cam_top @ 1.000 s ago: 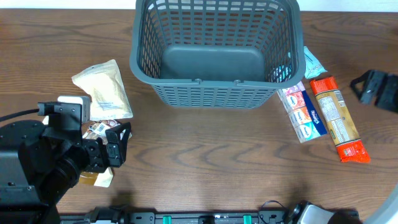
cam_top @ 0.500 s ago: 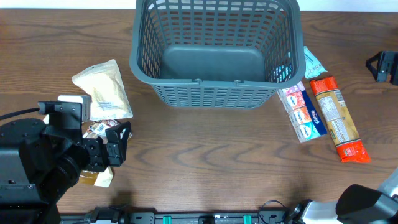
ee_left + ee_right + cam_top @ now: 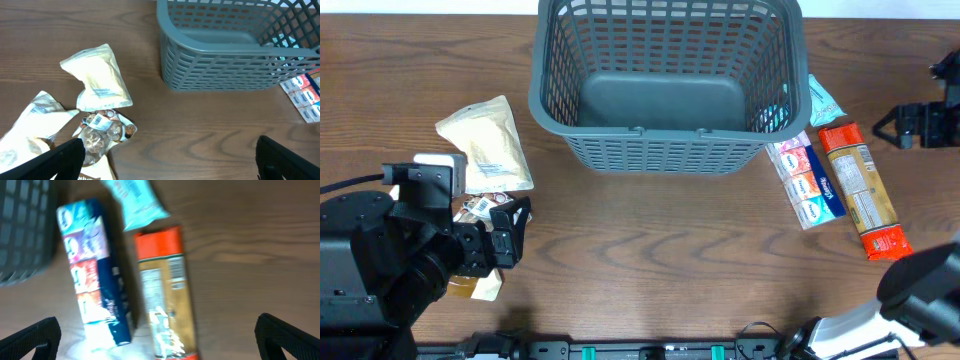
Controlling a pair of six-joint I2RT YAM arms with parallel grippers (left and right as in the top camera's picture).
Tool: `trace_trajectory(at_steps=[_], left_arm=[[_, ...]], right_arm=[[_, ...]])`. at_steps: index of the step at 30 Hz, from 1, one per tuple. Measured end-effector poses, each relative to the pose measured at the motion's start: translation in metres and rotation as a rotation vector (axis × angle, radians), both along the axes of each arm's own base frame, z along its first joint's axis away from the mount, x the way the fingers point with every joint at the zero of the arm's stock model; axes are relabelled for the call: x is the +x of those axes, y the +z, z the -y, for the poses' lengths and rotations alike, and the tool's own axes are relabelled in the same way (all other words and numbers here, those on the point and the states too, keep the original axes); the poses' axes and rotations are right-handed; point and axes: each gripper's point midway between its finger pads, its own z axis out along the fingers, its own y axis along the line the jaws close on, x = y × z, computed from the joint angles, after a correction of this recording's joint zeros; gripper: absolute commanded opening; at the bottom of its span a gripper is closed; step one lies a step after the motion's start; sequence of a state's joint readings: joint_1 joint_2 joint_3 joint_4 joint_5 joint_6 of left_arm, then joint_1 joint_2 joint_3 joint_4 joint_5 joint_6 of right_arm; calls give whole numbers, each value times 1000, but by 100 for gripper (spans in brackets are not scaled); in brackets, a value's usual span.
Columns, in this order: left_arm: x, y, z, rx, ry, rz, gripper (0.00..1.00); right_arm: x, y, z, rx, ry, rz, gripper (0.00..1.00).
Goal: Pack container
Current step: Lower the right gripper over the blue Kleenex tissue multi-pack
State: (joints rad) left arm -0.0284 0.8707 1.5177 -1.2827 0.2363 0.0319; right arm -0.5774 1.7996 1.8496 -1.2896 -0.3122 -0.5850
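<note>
Orange pack (image 3: 165, 295) — blurred, lower end cropped

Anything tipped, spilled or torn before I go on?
Nothing stands out. The container stands upright and empty; the orange pack and multicoloured box lie flat on its right, the cream pouch and small wrappers loosely piled on its left.

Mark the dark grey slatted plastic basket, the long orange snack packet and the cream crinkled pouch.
dark grey slatted plastic basket (image 3: 665, 152), overhead, near wall.
long orange snack packet (image 3: 860, 190), overhead, label middle.
cream crinkled pouch (image 3: 490, 148), overhead, centre.
</note>
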Motion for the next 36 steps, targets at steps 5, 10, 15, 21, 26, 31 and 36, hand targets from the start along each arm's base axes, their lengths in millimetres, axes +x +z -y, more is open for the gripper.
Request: trace_trajectory(at_steps=[5,10,15,21,26,31,36], left_arm=[[0,0,0,0,0,0,99],[1,-1,-1,3,3,-4,99],[5,-4,-1,4,3,-25,99],[11,-10,0,5,3,-53,99],[13,-12,0,6,2,-65,99],[12,-12,0,6,2,-66,99],[12,-12,0,7,1,-67,99]], right_arm=[[1,-41,-16,135,98,-89,99],[0,-55,-33,190,172,-130,99],[9,-58,-60,158,265,-152,99],[21,-64,-88,40,330,-206,99],[26,-68,-86,-54,280,-245,99],[30,-68,-76,-90,194,-248,99],[31,-80,-75,-78,138,-253,99]])
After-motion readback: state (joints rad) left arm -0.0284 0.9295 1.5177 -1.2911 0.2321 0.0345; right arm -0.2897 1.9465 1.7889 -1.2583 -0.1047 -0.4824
